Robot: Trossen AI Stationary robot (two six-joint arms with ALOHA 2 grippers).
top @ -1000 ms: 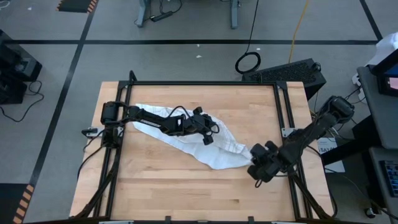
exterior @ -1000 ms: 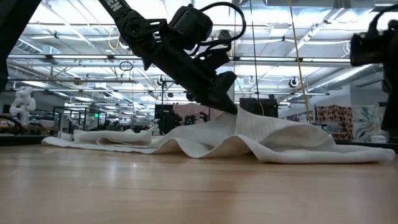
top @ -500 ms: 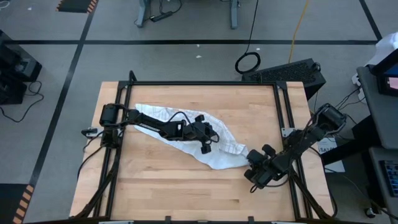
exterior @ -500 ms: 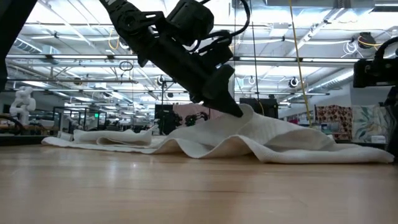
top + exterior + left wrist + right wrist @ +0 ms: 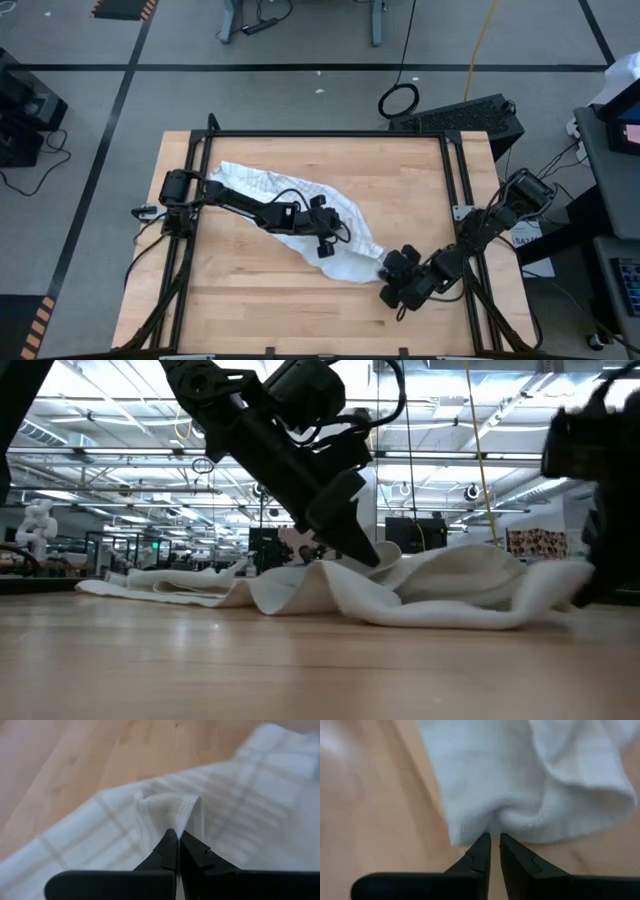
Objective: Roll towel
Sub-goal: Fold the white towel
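Your towel (image 5: 300, 215) lies diagonally across the table (image 5: 420, 175) — left gripper (image 5: 322, 246) pinches a fold mid-cloth, right gripper (image 5: 385, 277) clamps its near corner, closer for rolling along the length.

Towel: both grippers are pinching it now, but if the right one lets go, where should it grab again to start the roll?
Judging from the high view, retake the towel at its end corner by the right gripper, coming in low along the table. That edge bunches into a raised fold there, and the left gripper pins the middle.
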